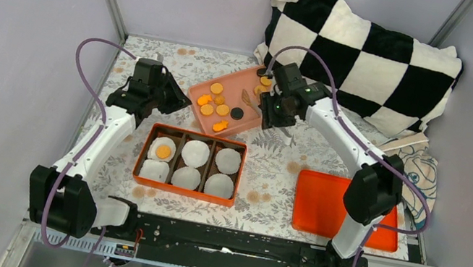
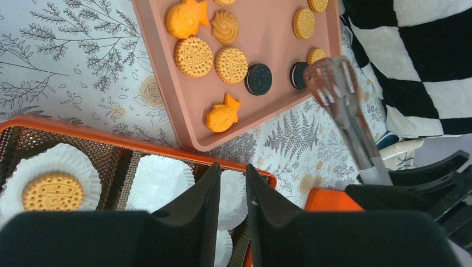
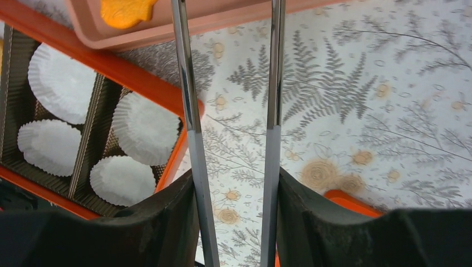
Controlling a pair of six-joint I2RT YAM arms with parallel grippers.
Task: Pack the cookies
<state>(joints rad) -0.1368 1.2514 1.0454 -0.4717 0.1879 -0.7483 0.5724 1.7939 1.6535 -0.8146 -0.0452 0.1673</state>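
Top external view: one cookie (image 1: 163, 151) is seen lying in the far left liner of the box (image 1: 140, 161); the other five liners (image 1: 196, 151) are seen bare. The remaining cookies (image 1: 222, 110) are spread on the tray (image 1: 237, 81), just beyond the box. The task is judged barely begun, with one piece packed and roughly ten left.

The left gripper (image 2: 231, 169) is held over the box's far edge, its jaws almost together with a slim gap, and nothing is gripped. Tongs (image 3: 189, 111) are clamped in the right gripper (image 3: 234, 178); their arms are spread, and no cookie is seen between them.
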